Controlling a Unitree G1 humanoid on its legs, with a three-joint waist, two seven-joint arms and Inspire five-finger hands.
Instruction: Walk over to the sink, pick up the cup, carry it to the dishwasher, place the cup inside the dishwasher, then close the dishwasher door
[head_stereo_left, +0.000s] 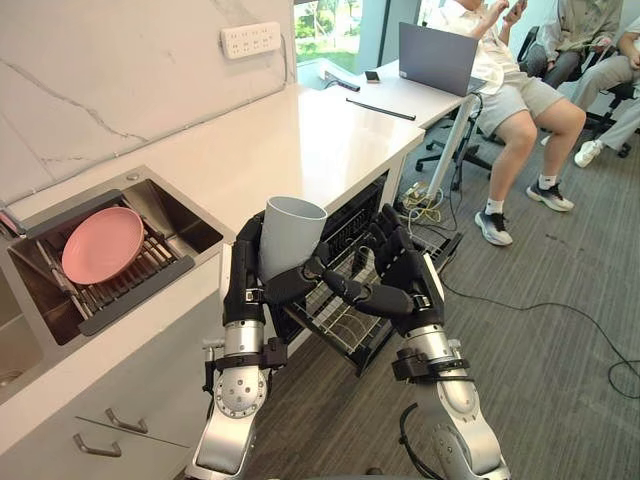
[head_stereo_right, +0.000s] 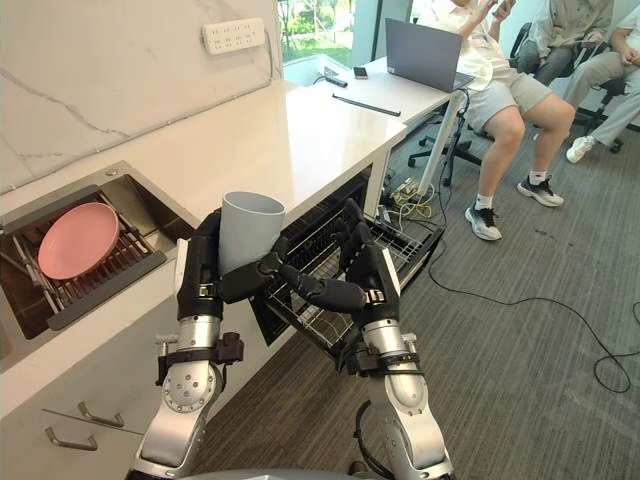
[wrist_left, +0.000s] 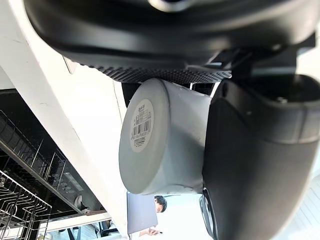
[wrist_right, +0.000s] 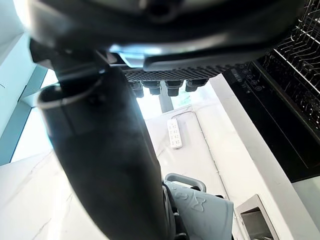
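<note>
Cup (head_stereo_left: 290, 235), upright at centre frame in curled fingers of left hand (head_stereo_left: 245, 278), hangs just left of dishwasher rack (head_stereo_left: 345, 325); right hand (head_stereo_left: 405, 278) shows fingers spread.

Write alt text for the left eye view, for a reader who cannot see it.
The left robot hand holds a grey cup upright by the pulled-out dishwasher rack, the right robot hand open beside it. A pink plate sits in the sink.
</note>
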